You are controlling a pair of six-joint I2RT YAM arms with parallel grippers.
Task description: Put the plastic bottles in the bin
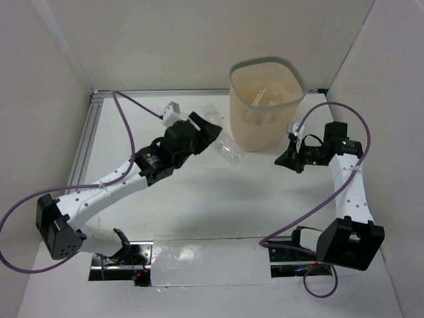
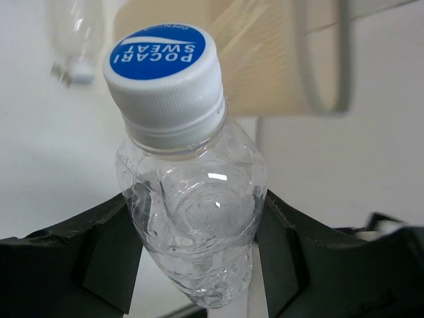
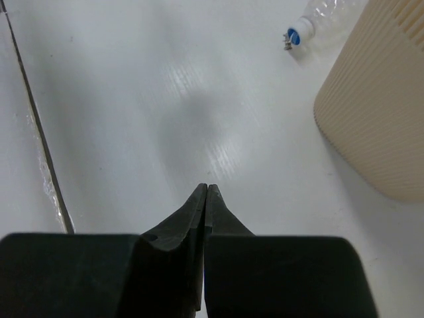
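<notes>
While you look from above, the left claw (image 1: 205, 127) grasps a clear, crumpled bottle (image 1: 213, 118) just left of the ribbed beige bin (image 1: 265, 129); a second bottle (image 1: 230, 151) lies on the glossy white table (image 1: 199, 199) at the bin's foot. Your left wrist view shows the held bottle's ridged, blue-topped cap (image 2: 165, 73). Your right wrist view shows the right claw (image 3: 205, 199) clenched, empty, beside the bin.

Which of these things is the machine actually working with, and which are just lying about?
Job: clear plastic bottle with blue-topped white cap, in left pincer; second clear bottle lying flat; tall beige plastic bin.
Lying about: purple cables; shiny tape strip.
</notes>
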